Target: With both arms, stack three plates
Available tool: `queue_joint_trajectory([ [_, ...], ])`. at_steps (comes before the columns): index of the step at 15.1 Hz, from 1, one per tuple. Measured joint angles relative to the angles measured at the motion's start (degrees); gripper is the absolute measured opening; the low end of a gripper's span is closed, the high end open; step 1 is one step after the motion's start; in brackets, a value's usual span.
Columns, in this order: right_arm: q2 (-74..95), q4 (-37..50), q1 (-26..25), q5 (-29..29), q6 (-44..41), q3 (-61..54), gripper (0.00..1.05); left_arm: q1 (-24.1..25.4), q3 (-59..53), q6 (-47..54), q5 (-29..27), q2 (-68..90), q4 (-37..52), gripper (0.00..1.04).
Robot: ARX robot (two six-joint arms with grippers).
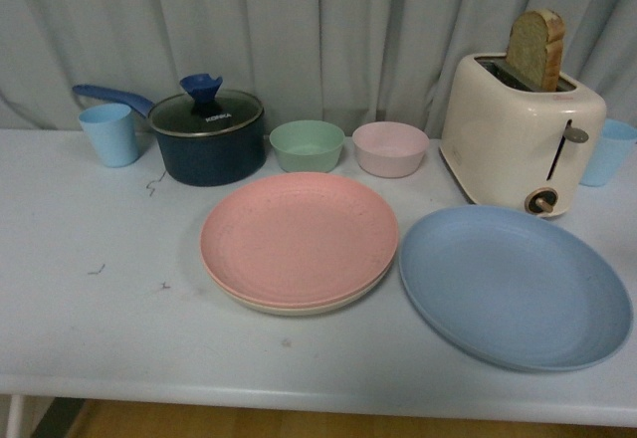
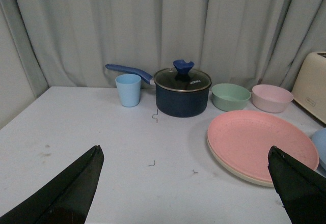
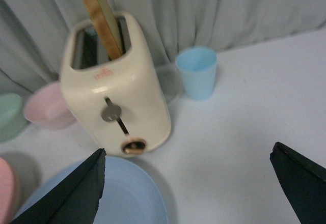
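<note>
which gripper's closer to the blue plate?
Right. The right gripper is still well short of the blue plate, jaws open, toaster ahead. The left gripper is off on the far side of the pink plate; its camera catches only the blue plate's edge.

Both grippers are wide open.
The left gripper point(image 2: 184, 150) appears in its wrist view as two black, pointed fingers point(image 2: 69, 191), one at each lower corner of the picture, with the tips far apart and not closed on anything. The right gripper point(image 3: 188, 150) looks the same in its own wrist view: two black fingers point(image 3: 300, 178) spread wide, and the tips touch nothing.
</note>
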Motion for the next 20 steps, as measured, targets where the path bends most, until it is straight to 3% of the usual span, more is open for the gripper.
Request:
queue_joint_trajectory([
  [2, 10.8, -10.9, 3.7, 5.6, -0.1, 8.6, 0.98, 0.0, 0.0, 0.0, 0.0, 0.0, 0.0, 0.98],
  [6, 20.9, -18.9, 7.1, 9.4, 0.1, 13.6, 0.98, 0.0, 0.0, 0.0, 0.0, 0.0, 0.0, 0.98],
  [14, 30.1, -21.9, 11.3, 11.6, 3.1, 18.1, 0.98, 0.0, 0.0, 0.0, 0.0, 0.0, 0.0, 0.98],
  [15, 30.4, -21.9, 11.3, 11.6, 3.3, 18.1, 0.94, 0.0, 0.0, 0.0, 0.0, 0.0, 0.0, 0.98],
  [17, 30.6, -21.8, 11.3, 11.6, 3.3, 18.0, 0.74, 0.0, 0.0, 0.0, 0.0, 0.0, 0.0, 0.98],
  [20, 30.6, -20.9, 10.5, 11.3, 3.3, 17.2, 0.38, 0.0, 0.0, 0.0, 0.0, 0.0, 0.0, 0.98],
])
